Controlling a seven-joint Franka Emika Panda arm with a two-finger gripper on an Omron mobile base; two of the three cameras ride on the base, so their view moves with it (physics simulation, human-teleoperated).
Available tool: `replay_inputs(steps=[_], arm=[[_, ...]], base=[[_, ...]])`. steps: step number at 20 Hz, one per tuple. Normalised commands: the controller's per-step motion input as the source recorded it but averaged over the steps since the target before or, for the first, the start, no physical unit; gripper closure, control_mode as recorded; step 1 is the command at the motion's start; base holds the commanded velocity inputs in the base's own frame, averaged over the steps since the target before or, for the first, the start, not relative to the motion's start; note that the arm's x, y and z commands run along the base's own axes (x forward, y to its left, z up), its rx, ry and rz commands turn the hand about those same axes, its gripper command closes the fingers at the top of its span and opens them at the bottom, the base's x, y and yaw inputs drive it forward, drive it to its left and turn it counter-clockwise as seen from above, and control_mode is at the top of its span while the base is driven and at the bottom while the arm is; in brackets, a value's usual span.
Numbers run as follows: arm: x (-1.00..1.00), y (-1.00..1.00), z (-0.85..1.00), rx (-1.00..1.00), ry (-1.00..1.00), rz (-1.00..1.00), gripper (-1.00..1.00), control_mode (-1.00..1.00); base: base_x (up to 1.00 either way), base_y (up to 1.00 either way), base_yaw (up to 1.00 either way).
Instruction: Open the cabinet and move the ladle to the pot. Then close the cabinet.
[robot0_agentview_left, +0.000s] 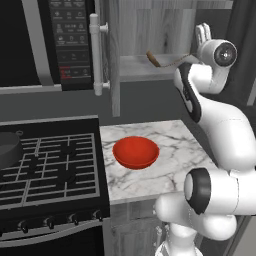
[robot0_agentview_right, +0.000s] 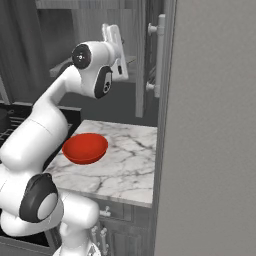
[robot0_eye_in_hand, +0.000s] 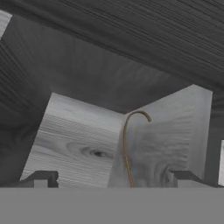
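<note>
The ladle lies on the cabinet shelf between the wide-open, empty hand's fingertips

Cabinet door swung open, bar handle facing camera. Ladle lying on shelf inside. Arm reaching up toward shelf, hand just right of ladle. Red bowl on marble table. Pot on stove, left edge.

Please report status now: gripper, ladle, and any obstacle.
Gripper open, inside the open cabinet, nothing held. Ladle lying on the shelf, straight ahead between the fingertips. Nothing seen between gripper and ladle. Pot on the stove, left.
</note>
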Motion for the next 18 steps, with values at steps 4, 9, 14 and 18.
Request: replay_inputs(steps=[4,9,14,18], arm=[[0.31,0.00,-0.20,0.02,0.00,0.00,-1.00,-1.00],[0.26,0.00,-0.01,0.00,0.00,0.00,-1.00,-1.00],[0.29,0.00,0.00,0.00,0.00,0.00,-1.00,-1.00],[0.36,0.00,0.00,0.00,0.00,0.00,-1.00,-1.00]], base=[[0.00,0.00,0.00],[0.00,0.00,0.00],[0.00,0.00,0.00],[0.00,0.00,0.00]])
